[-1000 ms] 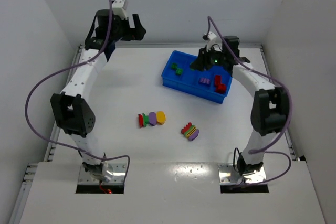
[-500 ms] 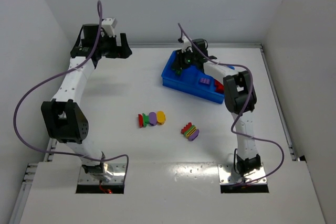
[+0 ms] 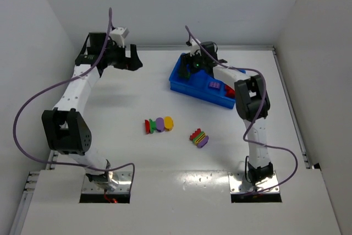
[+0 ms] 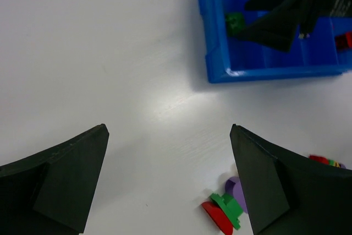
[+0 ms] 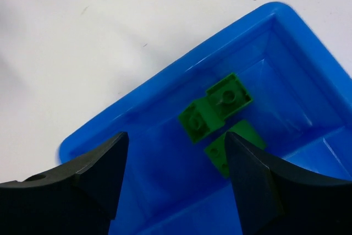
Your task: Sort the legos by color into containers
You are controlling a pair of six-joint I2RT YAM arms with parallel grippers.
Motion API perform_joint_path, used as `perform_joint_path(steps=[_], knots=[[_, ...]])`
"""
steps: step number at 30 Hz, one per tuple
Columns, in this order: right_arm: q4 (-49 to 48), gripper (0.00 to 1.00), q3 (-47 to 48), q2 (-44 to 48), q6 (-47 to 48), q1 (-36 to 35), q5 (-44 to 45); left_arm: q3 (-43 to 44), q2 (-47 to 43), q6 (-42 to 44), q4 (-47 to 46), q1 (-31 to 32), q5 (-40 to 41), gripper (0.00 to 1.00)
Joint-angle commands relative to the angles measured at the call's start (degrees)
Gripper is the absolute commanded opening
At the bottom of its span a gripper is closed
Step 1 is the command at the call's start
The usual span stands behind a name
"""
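The blue bin [image 3: 191, 90] stands at the back right of the table. My right gripper [image 5: 176, 138] hangs open over its far left compartment, where three green legos [image 5: 214, 111] lie; nothing is between its fingers. Purple [image 3: 214, 86] and red [image 3: 228, 90] legos lie in other compartments. Two multicoloured stacks rest on the table, one [image 3: 159, 124] at the middle and one [image 3: 199, 137] to its right. My left gripper [image 3: 133, 61] is wide open and empty, high at the back left. In the left wrist view the near stack [image 4: 225, 213] shows beside the right finger.
White walls close the table on the left, back and right. The right arm [image 3: 252, 100] arches over the bin's right side. Purple cables loop off both arms. In the left wrist view the right gripper [image 4: 286, 9] covers part of the bin [image 4: 264, 72].
The right arm swung from the bin's right side to its far left compartment, and its gripper went from shut to open there. The left arm shifted a little at the back left.
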State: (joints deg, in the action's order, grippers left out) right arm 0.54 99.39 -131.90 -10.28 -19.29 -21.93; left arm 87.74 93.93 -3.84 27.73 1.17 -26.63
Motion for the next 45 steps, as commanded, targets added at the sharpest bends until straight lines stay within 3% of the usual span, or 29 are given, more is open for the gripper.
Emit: perform_joint_path(steps=[1, 6, 11, 14, 18, 22, 32, 45], knots=[[-2.91, 0.71, -3.13, 11.90, 1.06, 0.21, -3.37, -3.01, -6.99, 6.02, -0.48, 3.92, -7.36, 1.00], [1.03, 0.71, -11.13, 27.88, 4.99, 3.19, -1.89, -8.81, -9.90, 13.83, 3.90, 12.88, -12.12, 0.97], [10.59, 0.71, -24.56, 43.01, 12.46, 7.33, 1.10, -14.87, -10.43, 24.72, 4.96, 25.78, -8.97, 0.94], [15.62, 0.71, -32.47, 51.52, 15.28, 9.09, 3.56, -16.46, -7.99, 30.36, 6.20, 29.49, -9.57, 0.94], [27.20, 0.71, -38.12, 58.31, 17.84, 12.07, 12.94, -16.47, -3.94, 47.37, 10.76, 35.46, -11.25, 0.94], [29.70, 0.71, -44.53, 65.07, 17.84, 13.92, 17.27, -16.56, -0.17, 59.08, 10.77, 38.37, -11.78, 0.96], [37.34, 0.72, -47.19, 70.02, 16.08, 21.30, 22.20, -9.52, 11.62, 77.55, 12.62, 41.19, -18.71, 0.97], [41.30, 0.72, -41.13, 70.20, 15.56, 25.97, 19.83, -8.38, 18.21, 82.50, 12.62, 44.89, -22.15, 0.97]])
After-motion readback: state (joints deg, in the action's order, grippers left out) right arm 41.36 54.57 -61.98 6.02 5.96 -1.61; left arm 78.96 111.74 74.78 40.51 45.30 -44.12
